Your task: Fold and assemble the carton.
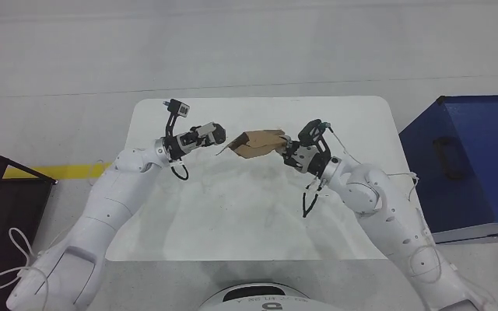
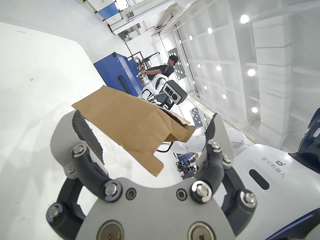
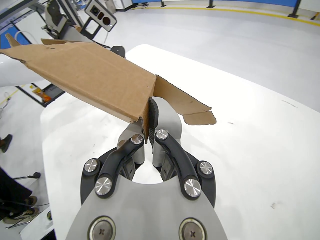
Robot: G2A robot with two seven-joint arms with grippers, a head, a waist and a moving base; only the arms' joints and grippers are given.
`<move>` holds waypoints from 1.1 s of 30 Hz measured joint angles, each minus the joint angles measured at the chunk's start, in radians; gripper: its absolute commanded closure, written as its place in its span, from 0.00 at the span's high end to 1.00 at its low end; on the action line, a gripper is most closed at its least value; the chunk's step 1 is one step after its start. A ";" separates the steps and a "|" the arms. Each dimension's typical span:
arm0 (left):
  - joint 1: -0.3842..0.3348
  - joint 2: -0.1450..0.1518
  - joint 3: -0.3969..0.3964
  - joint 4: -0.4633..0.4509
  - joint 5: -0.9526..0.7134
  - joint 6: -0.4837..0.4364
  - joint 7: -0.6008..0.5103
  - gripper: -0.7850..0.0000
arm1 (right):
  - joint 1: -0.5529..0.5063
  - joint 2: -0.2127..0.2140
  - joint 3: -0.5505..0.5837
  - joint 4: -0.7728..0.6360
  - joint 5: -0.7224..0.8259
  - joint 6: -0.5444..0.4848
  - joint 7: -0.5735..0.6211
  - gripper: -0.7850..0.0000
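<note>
Pinches partly opened brown cardboard carton (image 3: 87, 76) by one edge in right gripper (image 3: 148, 112) above white table (image 1: 233, 210); holds left gripper (image 2: 146, 118) spread wide at opposite flap.

Top view high above table (image 1: 233, 218); wrist views close behind facing fingers (image 2: 86, 133), carton (image 1: 261, 144) common to all.

matt brown cardboard carton (image 1: 261, 143), smooth white glossy table (image 1: 233, 210), brushed metal left gripper (image 2: 147, 118), black ribbed rubbery pads (image 2: 87, 136), right gripper (image 3: 149, 111) same metal
</note>
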 measured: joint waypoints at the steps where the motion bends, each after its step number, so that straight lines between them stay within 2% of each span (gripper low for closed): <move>1: 0.000 -0.001 0.006 -0.008 0.006 -0.002 0.002 1.00 | 0.001 0.000 0.002 0.002 0.021 -0.012 0.014 0.00; 6: -0.005 -0.007 0.054 -0.044 0.022 0.014 -0.014 1.00 | 0.020 -0.003 0.005 0.032 0.148 -0.035 0.081 0.00; 10: -0.004 -0.014 0.072 -0.071 -0.073 0.061 -0.062 1.00 | 0.041 -0.007 -0.007 0.053 0.207 -0.035 0.116 0.00; 25: 0.012 -0.022 0.055 -0.099 -0.105 0.092 -0.092 1.00 | 0.083 -0.036 -0.101 0.085 0.101 0.090 0.099 0.00; 33: 0.015 -0.014 0.042 -0.054 0.013 0.023 -0.023 1.00 | 0.095 -0.045 -0.125 0.088 0.041 0.147 0.108 0.00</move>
